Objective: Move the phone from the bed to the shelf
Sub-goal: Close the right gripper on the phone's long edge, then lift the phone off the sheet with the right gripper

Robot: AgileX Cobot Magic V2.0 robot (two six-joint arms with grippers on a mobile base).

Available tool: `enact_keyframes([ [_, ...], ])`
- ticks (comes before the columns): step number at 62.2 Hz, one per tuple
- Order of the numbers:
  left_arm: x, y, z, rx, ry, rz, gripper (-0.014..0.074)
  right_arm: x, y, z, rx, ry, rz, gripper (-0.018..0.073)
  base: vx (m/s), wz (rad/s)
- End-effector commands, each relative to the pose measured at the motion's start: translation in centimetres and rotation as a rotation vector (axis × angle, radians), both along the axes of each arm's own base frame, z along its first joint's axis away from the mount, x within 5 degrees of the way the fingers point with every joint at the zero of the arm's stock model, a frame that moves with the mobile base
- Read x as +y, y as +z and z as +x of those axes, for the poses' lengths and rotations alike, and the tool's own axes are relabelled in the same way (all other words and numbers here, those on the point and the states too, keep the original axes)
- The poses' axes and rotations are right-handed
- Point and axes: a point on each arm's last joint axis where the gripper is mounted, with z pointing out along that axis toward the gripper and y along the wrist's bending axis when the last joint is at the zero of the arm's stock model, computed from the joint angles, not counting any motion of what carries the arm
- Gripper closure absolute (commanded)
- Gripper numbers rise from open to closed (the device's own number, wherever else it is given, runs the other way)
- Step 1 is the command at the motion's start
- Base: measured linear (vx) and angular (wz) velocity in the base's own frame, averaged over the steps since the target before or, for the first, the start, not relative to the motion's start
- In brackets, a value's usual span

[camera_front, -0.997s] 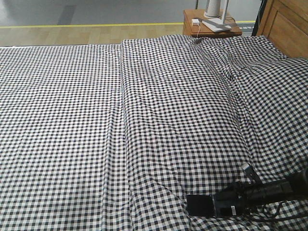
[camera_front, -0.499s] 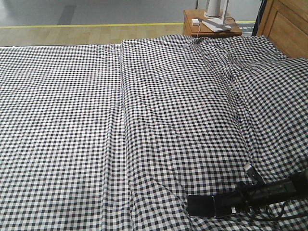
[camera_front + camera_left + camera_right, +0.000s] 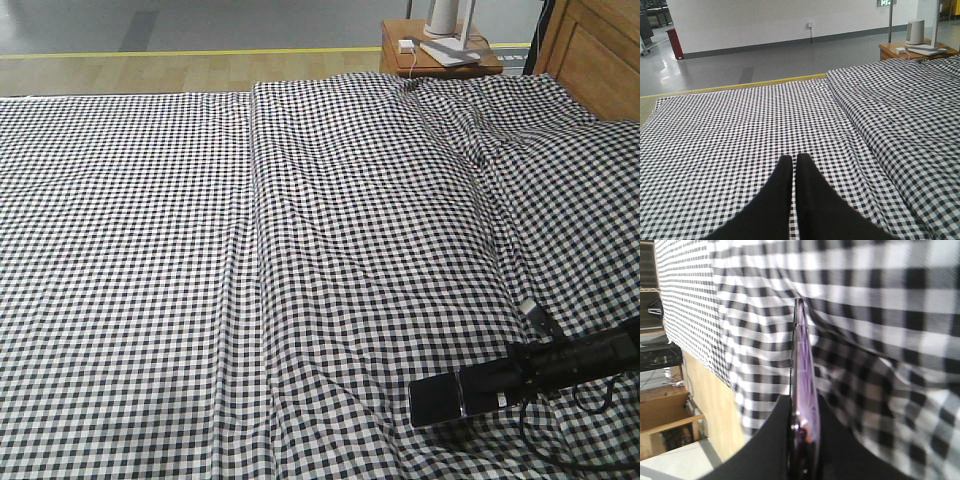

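The right gripper (image 3: 478, 392) is clamped on the phone (image 3: 437, 400), down at about 5 o'clock on the bed (image 3: 150, 250). It pinches one short end, so most of the glossy black slab sticks out toward 9 o'clock. That looks like a sensible hold for a thin thing lying on soft cloth. The wrist view shows the phone edge-on, pinched by its two faces. I cannot tell whether its free end touches the sheet or hangs just above it.

The left gripper (image 3: 792, 162) has its fingers pressed together with nothing between them. It hangs over the check sheet well away from the phone, presumably kept out of the way.

The gingham lies rumpled, with a long fold running from 12 to 6 o'clock. A brown shelf (image 3: 400, 62) stands at 1 o'clock beside the wooden headboard (image 3: 600, 60). Beyond the bed is grey floor (image 3: 150, 25) with a yellow line. No other shelf shows from the front.
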Motion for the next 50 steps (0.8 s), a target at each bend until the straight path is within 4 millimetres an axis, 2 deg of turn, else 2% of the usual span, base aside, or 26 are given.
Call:
enact_keyframes([
  [1,0.0,1.5,-0.1,-0.108,-0.002,-0.011,0.0595,0.4,5.3,0.4,-0.077,0.051,0.112,0.0563,0.00,0.00],
  [16,0.0,1.5,-0.1,-0.108,-0.002,-0.011,0.0595,1.2,10.8,-0.6,-0.139,0.067,0.084,0.0563,0.00,0.00],
  [25,0.0,1.5,-0.1,-0.108,-0.002,-0.011,0.0595,2.8,15.1,-1.0,-0.211,0.104,0.057,0.0563,0.00,0.00],
  [38,0.0,1.5,-0.1,-0.108,-0.002,-0.011,0.0595,6.6,23.3,-1.2,-0.393,0.173,0.010,0.0563,0.00,0.00],
  [50,0.0,1.5,-0.1,-0.108,-0.002,-0.011,0.0595,10.3,30.4,-2.5,-0.585,0.201,0.029,0.0563,0.00,0.00],
])
